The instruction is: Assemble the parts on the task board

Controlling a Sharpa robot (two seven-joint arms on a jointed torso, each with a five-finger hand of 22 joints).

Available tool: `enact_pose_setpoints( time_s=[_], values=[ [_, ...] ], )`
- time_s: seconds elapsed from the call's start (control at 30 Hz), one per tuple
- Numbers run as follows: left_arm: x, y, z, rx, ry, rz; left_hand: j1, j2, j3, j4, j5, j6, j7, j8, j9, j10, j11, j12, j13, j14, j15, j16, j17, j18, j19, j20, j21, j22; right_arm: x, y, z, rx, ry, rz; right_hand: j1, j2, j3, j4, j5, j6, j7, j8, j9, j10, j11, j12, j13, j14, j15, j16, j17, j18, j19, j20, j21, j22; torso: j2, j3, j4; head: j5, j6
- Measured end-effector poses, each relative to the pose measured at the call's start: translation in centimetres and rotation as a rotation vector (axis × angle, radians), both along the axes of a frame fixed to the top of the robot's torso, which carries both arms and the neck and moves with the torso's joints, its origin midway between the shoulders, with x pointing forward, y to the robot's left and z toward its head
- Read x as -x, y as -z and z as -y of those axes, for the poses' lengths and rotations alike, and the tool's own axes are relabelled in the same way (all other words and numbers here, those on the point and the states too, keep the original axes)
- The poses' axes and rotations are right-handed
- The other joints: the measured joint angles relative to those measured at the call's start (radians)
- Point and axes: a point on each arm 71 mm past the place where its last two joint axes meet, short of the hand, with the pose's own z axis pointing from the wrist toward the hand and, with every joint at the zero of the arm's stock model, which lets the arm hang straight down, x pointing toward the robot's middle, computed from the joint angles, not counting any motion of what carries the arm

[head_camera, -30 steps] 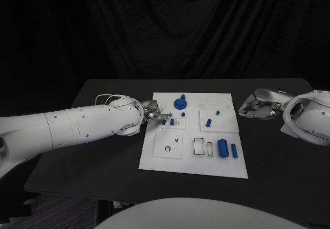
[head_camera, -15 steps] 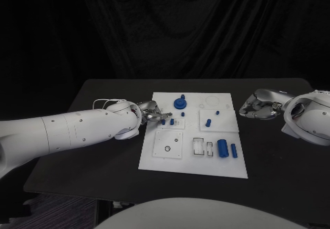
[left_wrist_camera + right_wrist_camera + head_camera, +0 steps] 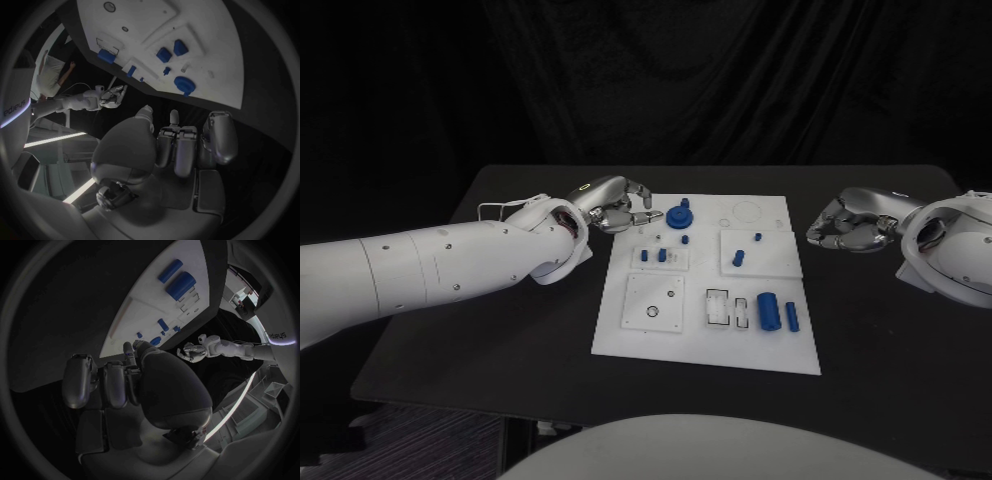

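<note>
The white task board (image 3: 656, 335) lies mid-table. A round blue part (image 3: 679, 216) stands at its far side, and two small blue pegs (image 3: 652, 256) stand upright side by side in a block near its left edge. More small pegs (image 3: 737, 258) stand to the right. A thick blue cylinder (image 3: 767, 307) and a thin one (image 3: 792, 317) lie nearer me. My left hand (image 3: 610, 205) hovers by the board's far left corner, fingers (image 3: 181, 145) curled in and holding nothing. My right hand (image 3: 855, 222) is off the board's right edge, fingers (image 3: 103, 382) curled, nothing in them.
The board (image 3: 206, 35) has a square plate with a round hole (image 3: 653, 312) at its near left and narrow slots (image 3: 718, 307) beside the thick cylinder (image 3: 182, 284). Bare black table (image 3: 502, 330) lies on both sides.
My left hand has drawn back from the left peg block towards the far left corner, leaving a second small peg standing there. The right hand has hardly moved.
</note>
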Motion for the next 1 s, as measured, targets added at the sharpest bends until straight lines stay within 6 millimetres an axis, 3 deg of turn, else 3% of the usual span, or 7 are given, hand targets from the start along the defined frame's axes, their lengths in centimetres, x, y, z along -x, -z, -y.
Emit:
enact_pose_setpoints(
  time_s=[0.13,0.2,0.37,0.47,0.6,0.83,1.0],
  values=[
    [-0.4,-1.4,0.5,0.009,0.083,0.075,0.106,-0.001,0.003,-0.003,0.000,-0.048,0.013,0.004,-0.088,-0.513,0.019,-0.484,-0.091,0.000,0.018,-0.024,0.000,0.000,-0.053,0.020,-0.040,0.000,0.0,0.0,0.0,0.000,-0.001,0.000,0.000,0.000,0.000,0.000,0.000,0.000,0.000,0.000,0.000,0.000,0.000,0.000,0.000,0.000,0.000,0.000,0.000,0.000,0.000,0.000,0.000,0.000,-0.001,-0.0005,0.0004,-0.005,0.000],
    [-0.5,-1.7,1.0,0.001,0.119,0.105,0.126,-0.004,0.010,0.001,-0.003,-0.053,0.020,0.004,-0.128,-0.684,0.035,-0.632,-0.164,-0.010,0.035,-0.044,0.000,0.000,-0.068,0.032,-0.050,0.000,-0.1,0.0,-0.1,0.000,-0.001,0.001,0.000,0.000,0.000,0.000,0.000,0.000,0.000,0.000,0.000,0.000,0.000,0.000,0.000,0.000,0.000,0.000,0.000,0.000,0.000,0.000,0.000,0.000,-0.001,-0.0002,0.0005,-0.007,0.000],
    [-0.8,-1.9,2.5,-0.054,0.198,0.155,0.327,-0.047,0.173,-0.007,-0.080,-0.026,0.015,-0.033,-0.318,-0.864,0.092,-0.946,-0.420,-0.162,0.081,-0.152,-0.034,0.016,-0.133,0.073,-0.114,0.000,-0.1,0.0,-0.1,0.001,0.000,0.001,0.000,0.000,0.000,0.000,0.000,0.000,0.000,0.000,0.000,0.000,0.000,0.002,0.000,0.000,0.000,0.000,0.000,0.000,0.000,0.000,0.000,0.000,-0.002,0.0014,0.0012,-0.013,0.000],
    [-1.0,-1.7,3.7,-0.116,0.255,0.170,0.376,-0.111,0.287,-0.007,-0.115,-0.029,-0.031,-0.097,-0.475,-0.841,0.074,-1.098,-0.625,-0.110,0.058,-0.146,-0.030,0.016,-0.070,0.057,-0.051,0.000,-0.2,0.0,-0.1,0.001,-0.002,0.001,0.000,0.000,0.000,0.000,0.000,0.000,0.000,0.000,0.000,0.000,0.000,-0.001,0.000,0.000,0.000,0.000,0.000,0.000,0.000,0.000,0.000,0.000,-0.001,0.0021,0.0011,-0.013,0.000],
    [-1.5,-1.1,5.0,-0.204,0.320,0.174,0.383,-0.164,0.363,-0.057,-0.138,-0.015,-0.073,-0.101,-0.640,-0.858,0.061,-1.181,-0.787,-0.104,0.035,-0.173,-0.086,0.016,-0.040,0.038,-0.033,0.000,-0.2,0.1,-0.3,0.001,-0.004,0.000,0.000,0.000,0.000,0.000,0.000,0.000,0.000,0.000,0.000,0.000,0.000,-0.001,0.001,0.000,0.000,0.000,0.000,0.000,0.000,0.000,0.000,0.000,-0.001,0.0023,-0.0001,-0.012,0.000],
    [-2.2,-0.3,6.9,-0.335,0.398,0.176,0.360,-0.178,0.324,-0.105,-0.096,0.018,-0.131,-0.101,-0.729,-0.878,0.050,-1.155,-0.841,-0.118,0.028,-0.182,-0.118,0.016,-0.041,0.029,-0.044,0.000,-0.2,0.1,-0.4,0.000,-0.008,0.000,0.000,0.000,0.000,0.000,0.000,0.000,0.000,0.000,0.000,0.000,0.000,-0.001,0.001,0.000,0.000,0.000,0.000,0.000,0.000,0.000,0.000,0.000,0.000,0.0026,-0.0038,-0.016,0.000],
    [-2.6,0.0,7.4,-0.392,0.420,0.186,0.359,-0.177,0.326,-0.116,-0.060,0.041,-0.132,-0.097,-0.752,-0.873,0.045,-1.134,-0.851,-0.112,0.022,-0.182,-0.120,0.016,-0.036,0.024,-0.044,0.000,-0.3,0.1,-0.5,0.000,-0.009,0.000,0.000,0.000,0.000,0.000,0.000,0.000,0.000,0.000,0.000,0.000,0.000,-0.001,0.001,0.000,0.000,0.000,0.000,0.000,0.000,0.000,0.000,0.000,0.001,0.0023,-0.0052,-0.018,0.000]
  ],
)
